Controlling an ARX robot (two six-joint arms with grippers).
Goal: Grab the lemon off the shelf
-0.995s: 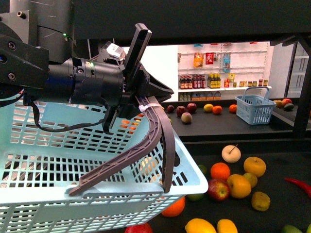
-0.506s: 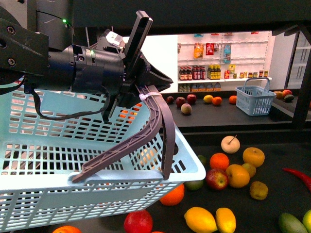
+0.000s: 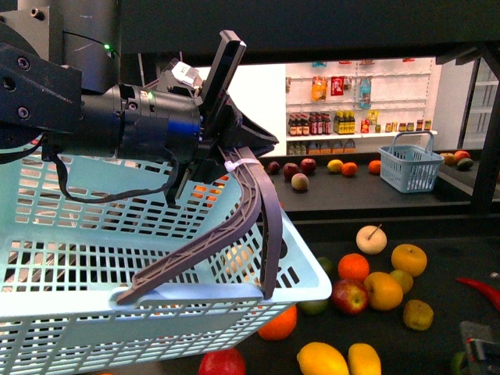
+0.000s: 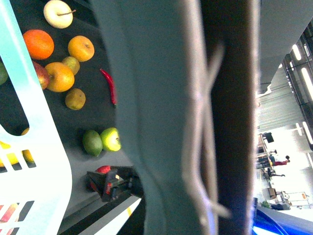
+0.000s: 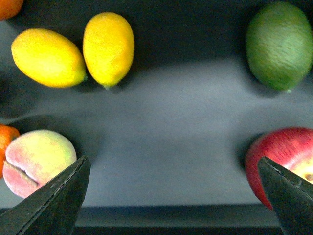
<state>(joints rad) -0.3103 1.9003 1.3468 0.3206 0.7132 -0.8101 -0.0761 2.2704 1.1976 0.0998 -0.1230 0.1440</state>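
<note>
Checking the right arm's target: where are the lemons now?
Front view: two lemons lie side by side on the shelf deck's near edge, right of the basket, below the oranges.

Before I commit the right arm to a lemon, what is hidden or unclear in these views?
- Front view: the basket hides the shelf deck behind it; both lemons are cut by the bottom edge.
- Left wrist view: the blurred basket handle blocks the middle.
- Right wrist view: right end effector fingertips only; apple cut off.

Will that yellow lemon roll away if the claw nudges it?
Probably a little: the lemon is a smooth oval lying loose on the flat dark shelf. Its neighbour lemon alongside may block it. It looks firm, possibly slippery.
</note>
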